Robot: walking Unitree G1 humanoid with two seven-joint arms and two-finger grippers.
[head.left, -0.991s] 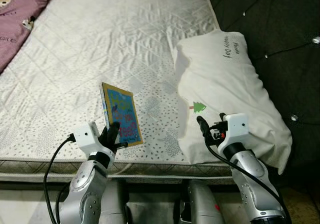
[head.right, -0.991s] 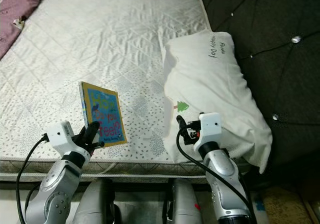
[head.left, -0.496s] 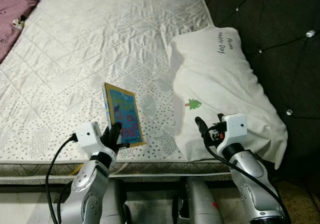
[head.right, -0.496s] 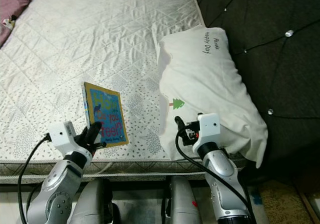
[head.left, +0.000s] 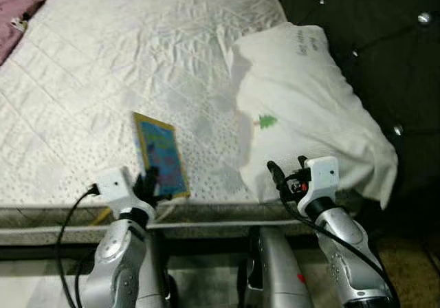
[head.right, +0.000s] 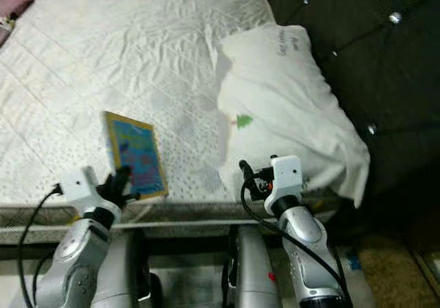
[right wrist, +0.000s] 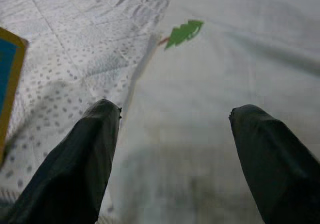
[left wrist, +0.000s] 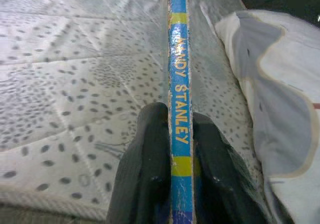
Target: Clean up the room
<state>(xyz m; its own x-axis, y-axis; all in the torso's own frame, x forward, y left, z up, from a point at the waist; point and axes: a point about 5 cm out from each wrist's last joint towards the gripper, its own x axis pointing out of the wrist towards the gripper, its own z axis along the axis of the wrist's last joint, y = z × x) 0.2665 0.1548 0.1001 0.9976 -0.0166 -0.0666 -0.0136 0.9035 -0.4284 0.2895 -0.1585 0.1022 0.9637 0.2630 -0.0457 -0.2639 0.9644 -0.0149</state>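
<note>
Camera dipped, blurrier | left gripper (left wrist: 181,134) jaws pinch thin glossy book (head.left: 161,154) | right gripper (right wrist: 172,115) jaws wide over soft pillow (head.left: 309,102)

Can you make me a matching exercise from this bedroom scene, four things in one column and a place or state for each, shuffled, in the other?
Things:
1. book
2. pillow
3. left tool
4. right tool

Places or states:
A. open, pointing at the white fabric with the small green tree
B. lying at the head of the mattress, next to the dark tufted headboard
C. held upright by its spine, above the mattress edge
D. shut on a blue and yellow spine

Pairs: 1-C, 2-B, 3-D, 4-A
</note>
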